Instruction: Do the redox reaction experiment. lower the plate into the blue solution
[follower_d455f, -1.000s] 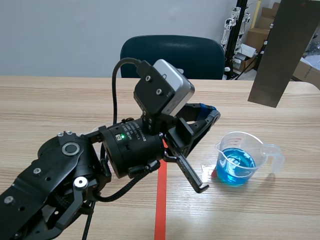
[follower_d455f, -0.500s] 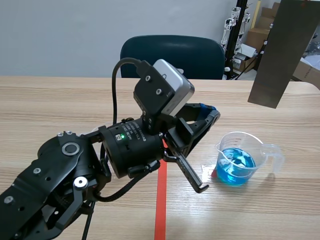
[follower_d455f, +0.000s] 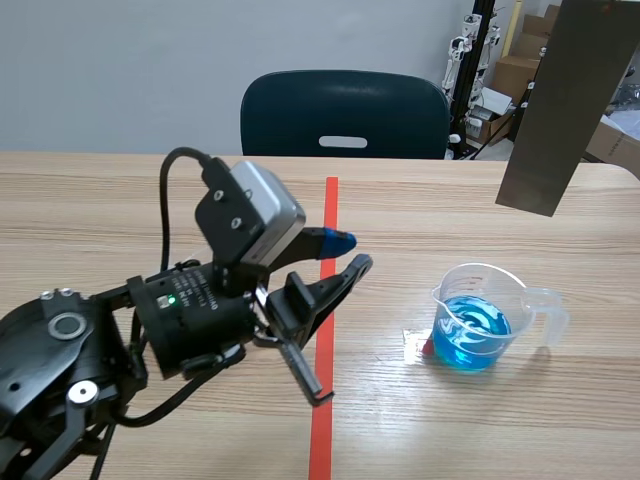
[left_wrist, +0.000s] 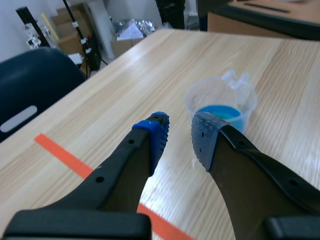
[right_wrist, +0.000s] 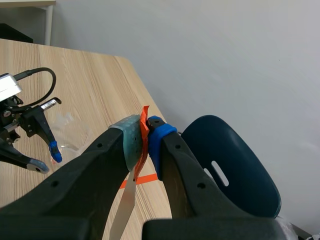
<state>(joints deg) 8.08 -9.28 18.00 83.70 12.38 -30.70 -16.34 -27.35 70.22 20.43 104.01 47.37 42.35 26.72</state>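
Plate: a grey metal sheet hanging upright and slightly tilted in the air at the far right of the scene view, its lower edge well above and a little beyond the beaker – not in the liquid. It has not moved since the earlier frames. In the right wrist view it shows edge-on as a thin pale strip below the fingers.
Surface: pale wood-grain top carrying the beaker.
Chair: dark blue, at the far edge of the surface.
Left arm: low at the near left. It has drawn back toward its own side since half a second ago, uncovering the far stretch of the tape line.
Left hand: open, fingers a modest gap apart with nothing between them. It now hovers over the tape line, well apart from the beaker; earlier its tips stood near the beaker's rim. From its own camera the beaker sits just ahead of the fingertips.
Right hand: clamped on the plate's top end, pads pressed either side of an orange-red strip there.
Beaker: clear plastic with a handle, upright to the right of the tape line – unmoved.
Blue solution: fills the beaker's lower part.
Tape line: orange-red, running away across the surface.
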